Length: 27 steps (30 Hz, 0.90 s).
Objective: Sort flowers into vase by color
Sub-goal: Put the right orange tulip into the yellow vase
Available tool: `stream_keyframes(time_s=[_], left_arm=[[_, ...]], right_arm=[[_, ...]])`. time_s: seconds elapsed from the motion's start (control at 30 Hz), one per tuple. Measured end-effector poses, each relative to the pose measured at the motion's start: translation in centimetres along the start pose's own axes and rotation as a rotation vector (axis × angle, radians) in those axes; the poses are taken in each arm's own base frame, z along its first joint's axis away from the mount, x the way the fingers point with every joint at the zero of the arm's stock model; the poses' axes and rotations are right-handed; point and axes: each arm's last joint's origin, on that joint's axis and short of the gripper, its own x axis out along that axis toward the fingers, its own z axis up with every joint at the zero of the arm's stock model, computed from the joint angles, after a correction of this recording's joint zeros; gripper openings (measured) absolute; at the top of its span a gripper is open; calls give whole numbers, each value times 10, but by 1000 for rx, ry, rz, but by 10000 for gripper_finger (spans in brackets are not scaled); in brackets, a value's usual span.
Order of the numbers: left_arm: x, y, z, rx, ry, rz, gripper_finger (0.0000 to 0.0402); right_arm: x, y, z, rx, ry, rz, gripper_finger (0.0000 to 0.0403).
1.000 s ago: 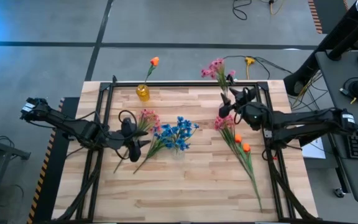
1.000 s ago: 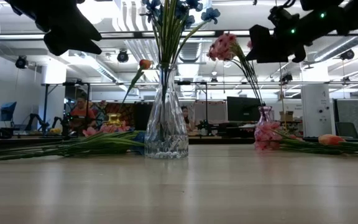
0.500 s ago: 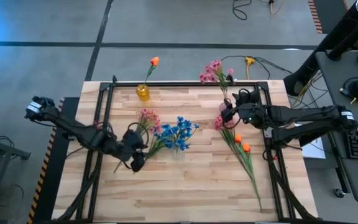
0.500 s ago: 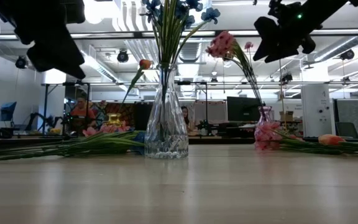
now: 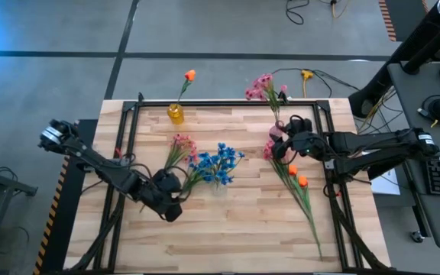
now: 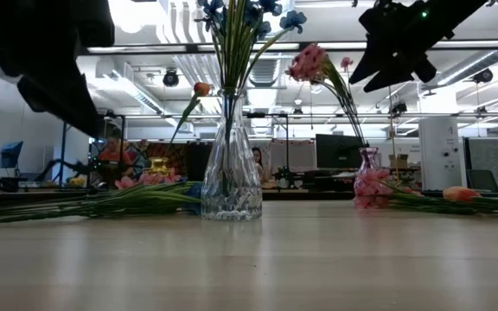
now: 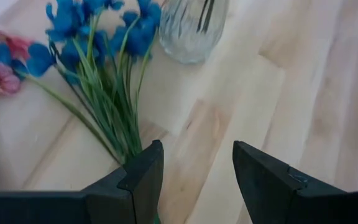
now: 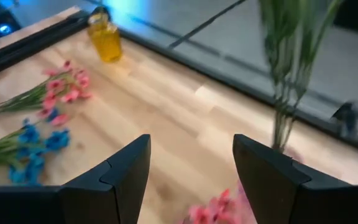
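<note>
Blue loose blossom stems (image 7: 98, 56) lie just ahead of the empty, spread left gripper (image 7: 194, 177), which should straddle one green stalk; right gripper (image 8: 188, 171) hovers parted.

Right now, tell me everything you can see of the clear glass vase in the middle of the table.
The clear glass vase stands upright on the wooden table, near its middle. It looks like cut or ribbed glass, with a wide rounded base that narrows to a slim neck. Blue flowers stand in it, their green stalks running down through the neck. More blue flowers lie loose on the table beside it. Neither gripper touches the vase.
</note>
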Motion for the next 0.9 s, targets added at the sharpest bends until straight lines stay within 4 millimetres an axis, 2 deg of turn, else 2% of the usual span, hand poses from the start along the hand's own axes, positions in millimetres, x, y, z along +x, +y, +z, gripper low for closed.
stream_keyframes(time_s=[0.2,0.47,0.63,0.73,0.9], left_arm=[[15,-3,-8,27,42,47,175],[26,-8,-11,36,64,76,175],[32,-12,-12,48,80,99,175],[31,-13,-11,65,97,121,175],[18,-20,-6,106,112,126,175]], right_arm=[[-1,-2,-9,34,121,36,221],[-5,-10,-24,91,266,-41,221],[-5,-5,-28,137,377,62,221],[-3,0,-33,140,469,117,221],[1,8,-47,134,643,146,221]])
